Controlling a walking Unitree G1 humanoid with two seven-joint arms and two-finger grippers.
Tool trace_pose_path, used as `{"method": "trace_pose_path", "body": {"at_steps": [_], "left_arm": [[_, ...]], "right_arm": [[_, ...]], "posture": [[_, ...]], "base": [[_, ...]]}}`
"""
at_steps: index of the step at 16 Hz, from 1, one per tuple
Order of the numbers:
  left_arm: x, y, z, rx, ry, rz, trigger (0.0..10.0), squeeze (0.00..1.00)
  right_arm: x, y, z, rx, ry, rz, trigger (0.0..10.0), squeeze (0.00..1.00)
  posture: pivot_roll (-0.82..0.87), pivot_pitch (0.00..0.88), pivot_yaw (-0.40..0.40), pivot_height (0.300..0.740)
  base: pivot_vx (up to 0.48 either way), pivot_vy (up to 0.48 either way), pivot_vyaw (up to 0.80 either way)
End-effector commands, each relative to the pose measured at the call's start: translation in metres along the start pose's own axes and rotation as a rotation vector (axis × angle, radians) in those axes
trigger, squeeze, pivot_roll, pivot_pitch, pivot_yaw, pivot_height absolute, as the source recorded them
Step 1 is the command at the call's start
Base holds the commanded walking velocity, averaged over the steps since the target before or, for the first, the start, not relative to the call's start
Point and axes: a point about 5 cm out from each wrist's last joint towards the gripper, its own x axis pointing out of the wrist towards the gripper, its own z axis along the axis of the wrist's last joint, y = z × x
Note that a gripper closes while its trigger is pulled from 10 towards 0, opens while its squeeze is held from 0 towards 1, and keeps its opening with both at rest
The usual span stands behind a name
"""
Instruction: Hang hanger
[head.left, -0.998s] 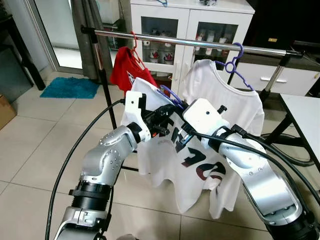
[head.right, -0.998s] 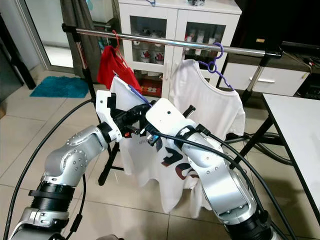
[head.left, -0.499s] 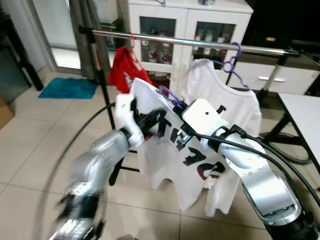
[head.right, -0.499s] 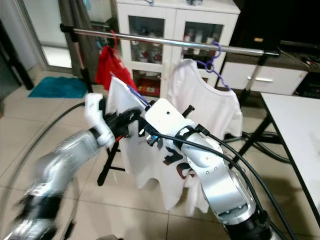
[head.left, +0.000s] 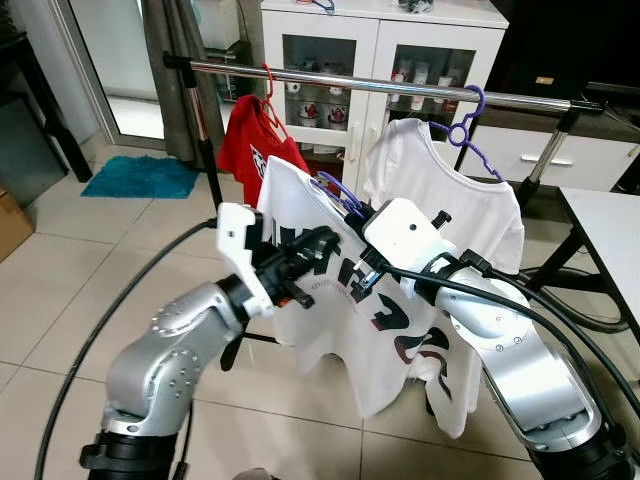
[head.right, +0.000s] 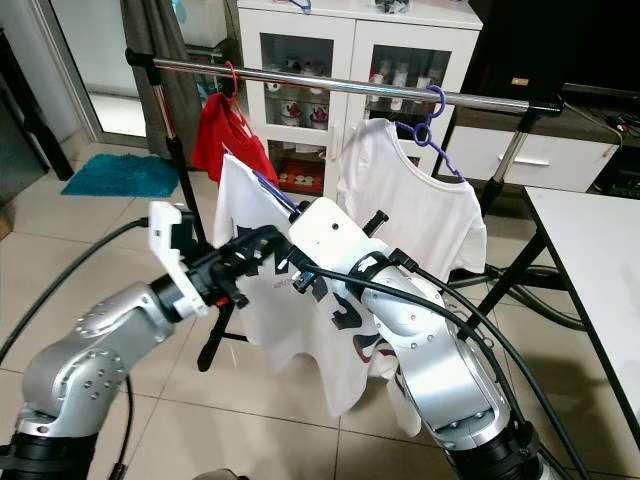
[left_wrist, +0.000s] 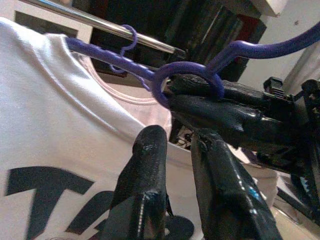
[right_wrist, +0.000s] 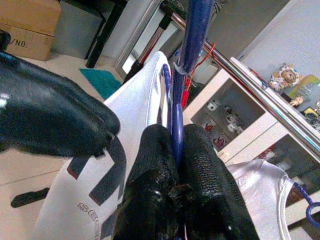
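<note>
the clothes rail (head.left: 400, 86) carries a red shirt (head.left: 252, 140) and a plain white shirt (head.left: 450, 190) on a purple hanger (head.left: 468, 130). before it, the right arm reaches forward and the right gripper (right_wrist: 172, 150) is closed on the blue hanger (right_wrist: 192, 35) that holds the printed white shirt (head.left: 340, 310), below the rail. the left arm is bent inward and the left gripper (left_wrist: 172, 140) has its fingers a little apart, holding nothing, just under the hanger's hook.
</note>
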Motion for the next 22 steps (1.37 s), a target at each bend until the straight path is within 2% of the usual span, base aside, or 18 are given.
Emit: {"method": "trace_pose_path", "body": {"at_steps": [1,6,8,12,13,14,15,18,19,20,22], "left_arm": [[0.004,-0.001,0.003,0.007,0.004,-0.013,10.0,1.00],[0.015,0.012,0.003,0.025,0.022,0.045,10.0,1.00],[0.019,0.021,0.004,0.036,0.041,0.103,10.0,1.00],[0.025,0.029,0.009,0.052,0.006,0.138,10.0,1.00],[0.030,0.032,0.010,0.028,-0.010,0.155,10.0,0.78],[0.033,0.035,0.009,0.027,-0.003,0.164,10.0,0.18],[0.035,0.039,0.007,0.030,0.012,0.189,10.0,0.00],[0.040,0.050,0.005,0.064,0.039,0.246,10.0,0.00],[0.041,0.051,0.006,0.062,0.037,0.250,4.4,0.00],[0.042,0.053,0.006,0.061,0.036,0.249,0.0,0.00],[0.044,0.051,0.006,0.057,0.040,0.224,0.0,0.00]], "right_arm": [[0.001,-0.002,0.004,-0.023,-0.020,0.000,10.0,0.00],[0.001,-0.002,0.006,-0.033,-0.026,-0.004,10.0,0.00],[0.001,-0.002,0.007,-0.033,-0.030,-0.002,10.0,0.00],[0.001,-0.001,0.007,-0.032,-0.035,0.002,10.0,0.00],[0.001,0.000,0.008,-0.032,-0.039,0.009,10.0,0.00],[0.002,0.000,0.008,-0.033,-0.041,0.011,10.0,0.00],[0.002,0.000,0.009,-0.033,-0.043,0.015,10.0,0.00],[0.002,0.002,0.009,-0.033,-0.046,0.020,10.0,0.00],[0.002,0.003,0.009,-0.032,-0.046,0.021,10.0,0.00],[0.001,0.004,0.009,-0.030,-0.045,0.021,10.0,0.00],[0.001,0.003,0.009,-0.027,-0.044,0.015,10.0,0.00]], "posture": [[0.04,0.000,0.010,0.740],[0.03,0.000,0.024,0.740],[0.03,0.000,0.025,0.740],[0.03,0.000,0.024,0.740],[0.03,0.000,0.020,0.740],[0.03,0.000,0.020,0.740],[0.03,0.000,0.019,0.740],[0.03,0.000,0.024,0.740],[0.02,0.000,0.030,0.740],[0.02,0.000,0.034,0.740],[0.02,0.000,0.041,0.740]], "base": [[0.000,0.000,0.00],[0.000,0.000,0.00],[0.000,0.000,0.00],[0.000,0.000,0.00],[0.000,0.000,0.00],[0.000,0.000,0.00],[0.000,0.000,0.00],[0.000,0.000,0.00],[0.000,0.000,0.00],[0.000,0.000,0.00],[0.000,0.000,0.00]]}}
